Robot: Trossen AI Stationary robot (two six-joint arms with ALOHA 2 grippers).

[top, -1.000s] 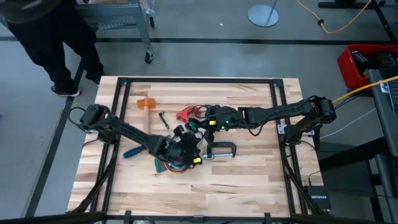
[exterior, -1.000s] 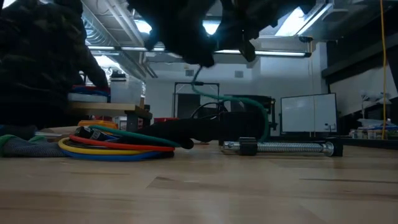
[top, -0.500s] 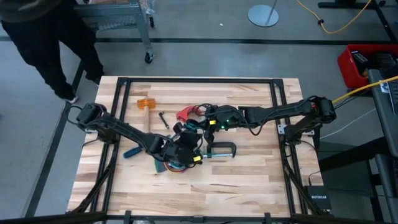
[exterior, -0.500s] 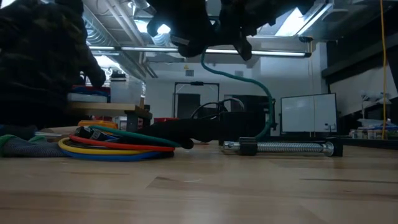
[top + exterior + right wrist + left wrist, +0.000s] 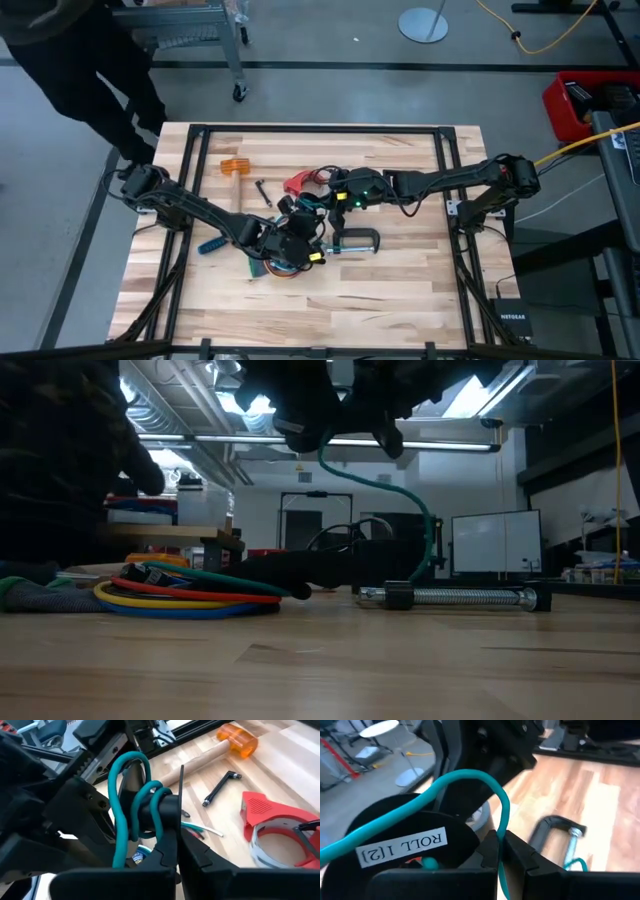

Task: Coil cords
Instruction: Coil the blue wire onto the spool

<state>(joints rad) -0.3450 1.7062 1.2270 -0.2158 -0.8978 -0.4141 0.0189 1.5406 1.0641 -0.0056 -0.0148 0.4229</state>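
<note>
The cords lie near the table's middle. In the high view, the coiled multicoloured bundle (image 5: 278, 268) sits on the wooden table (image 5: 400, 290) partly under the left gripper (image 5: 300, 222), and the right gripper (image 5: 338, 196) meets it from the other side, just above a metal clamp (image 5: 355, 240). A red piece (image 5: 297, 183) lies beside the right gripper, an orange mallet (image 5: 233, 167) farther toward the table's far left, and a person (image 5: 75, 60) stands off that corner.

In the low view, the bundle (image 5: 185, 592) lies flat, its loops stretched sideways along the tabletop. A teal cord (image 5: 395, 495) hangs from the grippers overhead, arches over and drops upright to the clamp's (image 5: 455, 597) screw.

In the left wrist view, the left gripper (image 5: 501, 851) is pinched tight on the teal cord (image 5: 465, 780), which bends in a hairpin over the fingers; a black spool (image 5: 402, 845) labelled ROLL 1 sits just behind.

In the right wrist view, the right gripper (image 5: 172, 840) is clamped on the rim of the black spool, which is wound with teal cord (image 5: 131, 795), with the red piece (image 5: 272, 820) and mallet (image 5: 235, 740) beyond.
</note>
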